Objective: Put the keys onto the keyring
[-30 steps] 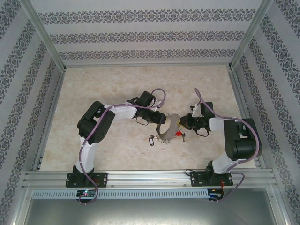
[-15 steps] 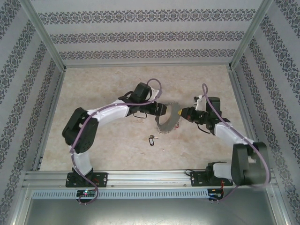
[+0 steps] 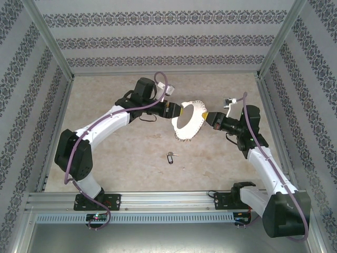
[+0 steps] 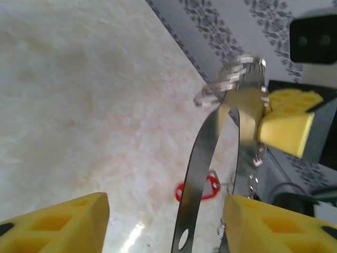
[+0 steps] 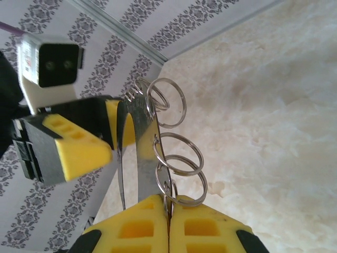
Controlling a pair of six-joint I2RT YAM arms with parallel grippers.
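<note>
The keyring, a wide silvery band strung with small rings, hangs in the air between both grippers, tilted. My right gripper is shut on its edge; in the right wrist view its yellow pads pinch the band beside the small rings. My left gripper is at the ring's opposite side. Its fingers stand wide apart with the band running between them. The dark-tagged key lies on the table below. A red tag shows blurred behind the band; I cannot tell whether it hangs or lies.
The marble-look table is walled by patterned panels on three sides, with an aluminium rail along the near edge. The right gripper's yellow finger shows in the left wrist view, close to the band.
Both arms stretched out and carried the keyring up and toward the back of the table. The dark-tagged key stayed put. The red tag has dropped out of the top view.
</note>
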